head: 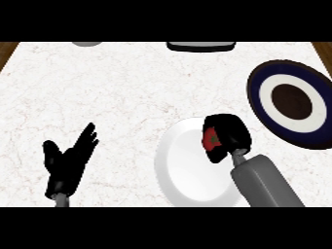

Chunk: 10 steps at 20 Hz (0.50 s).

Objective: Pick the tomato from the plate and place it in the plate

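Right hand [227, 136] is over the white plate [186, 175], fingers curled tight round the tomato [210, 137]. Only a sliver of red with a dark green spot peeks out on the left side of those fingers; the rest of the tomato is hidden inside the fist. Whether it sits on the plate or is lifted clear, I cannot tell from this steep angle. The grey forearm [265, 182] runs down from the hand to the lower right, crossing the white plate's right edge.

Up and to the right of the curled fingers lies the blue plate [326, 97], dark blue rim, white ring, dark centre. Its lower left edge is just beside the knuckles, close but apart from the white plate.

Over on the other side, the left hand [67, 163] rests near the lower left, fingers straight and spread, pointing up, thumb out to the left, holding nothing. It is well apart from both plates, bare marble counter [111, 87] all round its fingertips.

Far beyond the fingers, at the counter's top edge, a grey object [87, 44] and a dark-rimmed object [201, 46] are cut off by the view.
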Motion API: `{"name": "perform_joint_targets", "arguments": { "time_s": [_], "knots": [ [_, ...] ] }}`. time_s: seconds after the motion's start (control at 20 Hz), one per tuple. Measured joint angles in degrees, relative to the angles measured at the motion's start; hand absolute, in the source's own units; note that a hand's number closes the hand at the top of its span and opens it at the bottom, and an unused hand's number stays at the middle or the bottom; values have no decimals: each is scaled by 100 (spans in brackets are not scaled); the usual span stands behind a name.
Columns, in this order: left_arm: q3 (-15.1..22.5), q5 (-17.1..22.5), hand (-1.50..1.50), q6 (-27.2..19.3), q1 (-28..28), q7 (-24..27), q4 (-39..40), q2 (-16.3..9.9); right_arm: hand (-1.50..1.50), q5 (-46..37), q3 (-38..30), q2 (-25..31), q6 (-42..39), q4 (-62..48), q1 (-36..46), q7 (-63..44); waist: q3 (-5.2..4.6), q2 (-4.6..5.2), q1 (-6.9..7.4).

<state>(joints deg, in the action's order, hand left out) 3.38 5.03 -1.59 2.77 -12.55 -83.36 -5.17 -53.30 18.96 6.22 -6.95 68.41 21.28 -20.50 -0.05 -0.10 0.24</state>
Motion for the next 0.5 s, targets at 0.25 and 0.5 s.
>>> {"name": "perform_joint_targets", "arguments": {
  "time_s": [0.25, 0.5],
  "knots": [
    [-90, 24, 0, 34, -9, -22, -4, -20, 150, -358, 447, -56, 333, 1008, -912, 27, -1, -15, -63],
    [-106, 31, 0, 6, -34, -117, -39, -9, 150, -905, 1372, -139, 1179, 2314, -2203, 47, 3, -33, -138]
  ]
}}
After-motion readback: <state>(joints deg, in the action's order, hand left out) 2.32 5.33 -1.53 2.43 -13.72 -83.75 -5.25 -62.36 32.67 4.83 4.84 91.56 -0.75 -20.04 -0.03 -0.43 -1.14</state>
